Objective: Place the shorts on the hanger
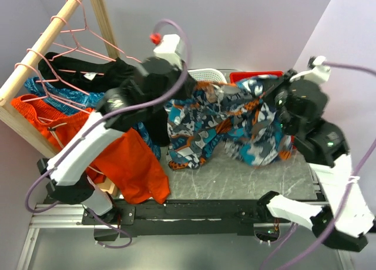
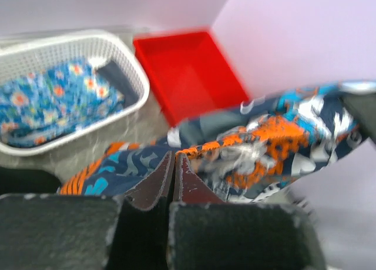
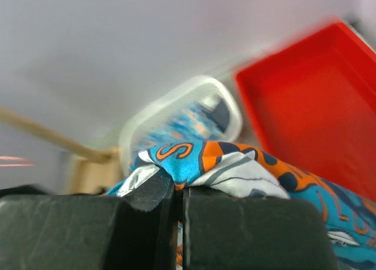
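Both tools are closed to a narrow pinch, each on cloth.

Left tool (image 2: 174, 158): fingers pressed together, only a hairline gap showing. An edge of the shorts (image 1: 235, 126) is caught at the tips. The fabric runs off to the right of this tool and sags below it. Ahead of it to the left sits a white basket (image 2: 138, 76) holding a blue floral cloth (image 2: 47, 99). Just right of the basket, straight ahead of the tool, is a red bin (image 2: 188, 76).

Right tool (image 3: 175, 185): fingers closed on a bunched fold of the shorts, which bulges up over the tips. The red bin lies ahead to its right, the basket ahead and centre. The wrist view is blurred.

In the top view the shorts are strung between the two tools, raised at both ends. The middle and lower hems droop toward the surface (image 1: 235, 182); whether they touch it cannot be told.

The hanger (image 1: 79, 46) is one of several pink wire ones on the wooden rack pole (image 1: 47, 40). It is well to the left of the left tool and apart from the shorts. An orange garment (image 1: 126, 164) hangs on the rack below, beside the left arm. Dark and blue garments hang behind it.
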Robot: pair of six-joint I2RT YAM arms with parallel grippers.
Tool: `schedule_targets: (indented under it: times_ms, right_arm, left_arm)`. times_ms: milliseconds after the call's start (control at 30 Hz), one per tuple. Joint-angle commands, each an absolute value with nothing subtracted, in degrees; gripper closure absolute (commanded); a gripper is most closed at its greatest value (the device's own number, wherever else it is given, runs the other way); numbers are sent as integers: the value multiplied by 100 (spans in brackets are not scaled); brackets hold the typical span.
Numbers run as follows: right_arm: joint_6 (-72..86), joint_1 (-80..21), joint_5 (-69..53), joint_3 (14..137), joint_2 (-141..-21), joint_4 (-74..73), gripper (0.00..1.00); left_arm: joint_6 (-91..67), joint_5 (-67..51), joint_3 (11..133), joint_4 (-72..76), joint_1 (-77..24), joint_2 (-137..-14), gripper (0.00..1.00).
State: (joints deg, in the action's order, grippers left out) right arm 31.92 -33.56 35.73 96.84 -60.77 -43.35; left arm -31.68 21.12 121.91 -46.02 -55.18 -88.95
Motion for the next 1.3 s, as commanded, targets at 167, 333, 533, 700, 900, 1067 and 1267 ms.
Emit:
schedule_targets:
  times_ms: [167, 333, 533, 700, 900, 1067, 1267]
  right_arm:
    - [3709, -497, 1067, 6304, -5510, -3289, 92]
    - [3788, -35, -193, 5600, -5845, -2795, 60]
    - [3779, -26, -351, 5747, -5608, -2812, 18]
    - [3850, -280, -668, 5801, -5344, -2681, 7]
    - [3867, -1335, -360, 5907, -5212, -2602, 4]
    - [3938, -1643, -676, 5704, -5194, -2242, 3]
    - [3771, -1731, -1019, 5669, -5300, -2215, 0]
  left_arm:
    - [-3146, 1442, 9950, -3394, -5405, -9350, 98]
    - [-3366, 1512, 9984, -3121, -5423, -9642, 75]
    - [-3427, 2187, 10886, -3471, -5414, -9606, 44]
    - [-3796, 3127, 11890, -4121, -5081, -9615, 37]
    - [-3937, 4033, 12936, -4481, -4423, -9475, 34]
    - [-3946, 4640, 13158, -4343, -3894, -9168, 35]
    - [-3490, 5738, 12990, -3815, -3604, -8947, 34]
